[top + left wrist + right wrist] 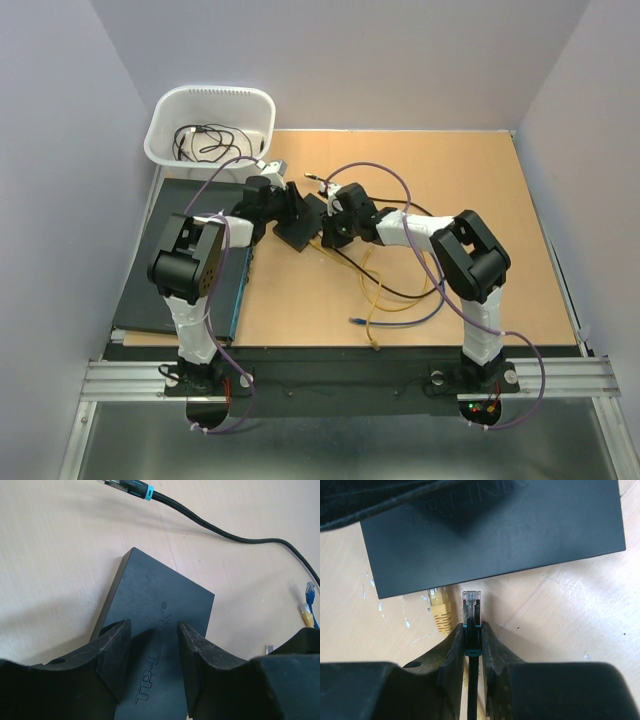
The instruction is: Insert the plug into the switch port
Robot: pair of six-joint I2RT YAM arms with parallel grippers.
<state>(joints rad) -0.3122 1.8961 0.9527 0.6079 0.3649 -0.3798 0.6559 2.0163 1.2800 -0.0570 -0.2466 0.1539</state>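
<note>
The black flat switch [520, 525] lies on the wooden table, and its ports do not show from above. My right gripper [472, 628] is shut on the plug [472, 602], a clear-tipped connector with a teal band on a black cable. The plug's tip points at the switch's near edge and stops a short gap from it. My left gripper [154, 626] stands open over the top face of the switch [160, 600], a finger on either side of the embossed logo. From above, both grippers [285, 203] [335, 218] meet at the switch [300, 230].
A yellow plug [439, 611] lies just left of the held one, its tip at the switch's edge. The black cable's other end [122, 486] lies beyond the switch. Yellow and blue cables [375, 295] trail toward the front. A white basket [160, 140] of cables stands back left, a dark mat [150, 290] at the left.
</note>
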